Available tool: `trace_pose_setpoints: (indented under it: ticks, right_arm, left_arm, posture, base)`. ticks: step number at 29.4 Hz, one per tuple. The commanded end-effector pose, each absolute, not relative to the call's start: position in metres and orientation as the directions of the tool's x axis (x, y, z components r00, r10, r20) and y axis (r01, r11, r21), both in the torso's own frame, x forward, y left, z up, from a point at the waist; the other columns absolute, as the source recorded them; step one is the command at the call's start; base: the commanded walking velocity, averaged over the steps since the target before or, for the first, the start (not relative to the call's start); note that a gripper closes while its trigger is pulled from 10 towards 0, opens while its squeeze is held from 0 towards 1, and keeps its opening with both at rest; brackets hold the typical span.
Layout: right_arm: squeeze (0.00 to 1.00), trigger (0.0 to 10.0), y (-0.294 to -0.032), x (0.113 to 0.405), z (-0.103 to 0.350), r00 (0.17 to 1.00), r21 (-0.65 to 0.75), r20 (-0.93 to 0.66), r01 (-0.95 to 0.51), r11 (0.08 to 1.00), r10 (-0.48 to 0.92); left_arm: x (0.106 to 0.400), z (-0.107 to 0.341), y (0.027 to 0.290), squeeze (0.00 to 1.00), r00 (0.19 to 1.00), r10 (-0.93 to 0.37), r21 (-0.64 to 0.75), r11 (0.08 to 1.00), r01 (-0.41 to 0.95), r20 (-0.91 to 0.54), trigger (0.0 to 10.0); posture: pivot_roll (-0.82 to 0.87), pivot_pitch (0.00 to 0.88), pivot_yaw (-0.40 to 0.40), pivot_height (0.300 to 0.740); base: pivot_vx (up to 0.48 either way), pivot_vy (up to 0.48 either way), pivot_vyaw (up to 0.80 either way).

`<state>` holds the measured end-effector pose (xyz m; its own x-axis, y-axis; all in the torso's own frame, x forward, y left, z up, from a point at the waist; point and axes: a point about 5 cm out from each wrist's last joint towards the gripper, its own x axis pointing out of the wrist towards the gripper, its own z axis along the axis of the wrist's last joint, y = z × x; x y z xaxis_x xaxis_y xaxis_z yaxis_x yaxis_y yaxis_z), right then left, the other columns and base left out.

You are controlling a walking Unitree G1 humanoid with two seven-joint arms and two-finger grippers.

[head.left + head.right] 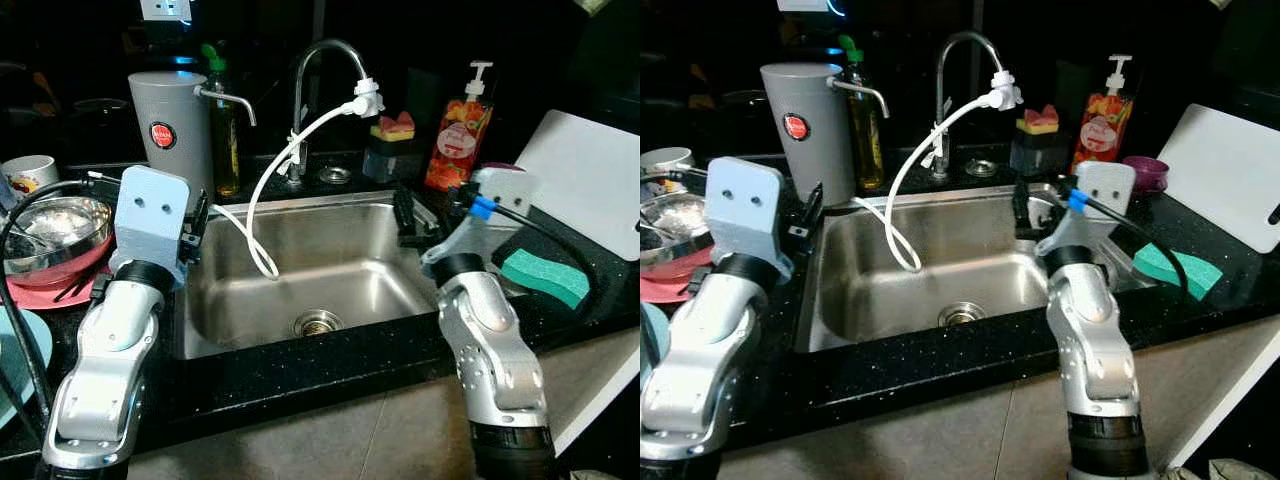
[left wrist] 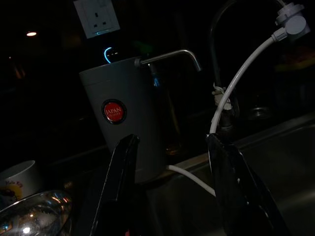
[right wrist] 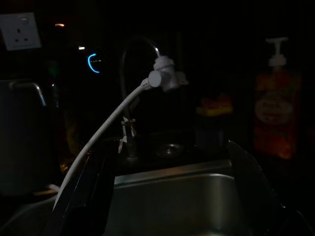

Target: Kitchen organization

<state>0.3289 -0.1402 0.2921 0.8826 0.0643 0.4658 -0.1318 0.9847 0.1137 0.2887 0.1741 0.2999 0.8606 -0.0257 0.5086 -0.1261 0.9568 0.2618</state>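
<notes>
Both arms are up at the front of the shiny steel sink (image 1: 330,270), and nothing is picked up yet, so the job looks like it is just starting. The left gripper (image 2: 172,196) hangs over the sink's left rim with its two black fingers spread wide and nothing between them. The right gripper (image 3: 172,196) hangs over the sink's right rim, fingers also wide apart and holding nothing. A good next move, I think, is to pick one thing and go slowly, because the thin white hose (image 1: 290,160) from the curved silver tap (image 1: 325,70) loops down into the sink close to the left gripper and could get caught. The green flat sponge (image 1: 545,275) lies on the counter near the sink's right edge, close to the right arm, so it looks like the easy first pick. It is soft, so a gentle squeeze should do. The counter is black and speckled. Near its left edge sit a round metal bowl (image 1: 55,225) on a red plate and a white mug (image 1: 28,172). At the sink's back left corner stands a tall grey water filter can (image 1: 170,125). At the back right stands an orange pump soap bottle (image 1: 462,130), and a white cutting board (image 1: 590,180) leans at the right edge. The room is dark, with a white wall socket (image 2: 97,17) behind.
</notes>
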Motion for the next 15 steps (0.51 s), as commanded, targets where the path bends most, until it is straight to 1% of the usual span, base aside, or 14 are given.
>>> trace_pose_setpoints:
  ticks: [1, 15]
  right_arm:
    - [0.00, 10.0, -0.1422, 0.3307, 0.2903, 0.885, 0.113, 0.461, -0.121, 0.986, 0.056]
    - [0.00, 10.0, -0.1468, 0.3342, 0.2889, 0.892, 0.115, 0.451, -0.097, 0.989, 0.035]
  left_arm:
    - [0.2901, 0.2995, 0.1685, 0.00, 0.860, -0.042, 0.263, 0.959, -0.109, 0.508, 10.0]
    - [0.2935, 0.3016, 0.1660, 0.00, 0.860, -0.065, 0.263, 0.961, -0.082, 0.507, 10.0]
  posture:
    - [0.09, 0.059, -0.076, 0.740]
    - [0.09, 0.052, -0.072, 0.740]
  base:
    - [0.000, 0.000, 0.00]
    - [0.000, 0.000, 0.00]
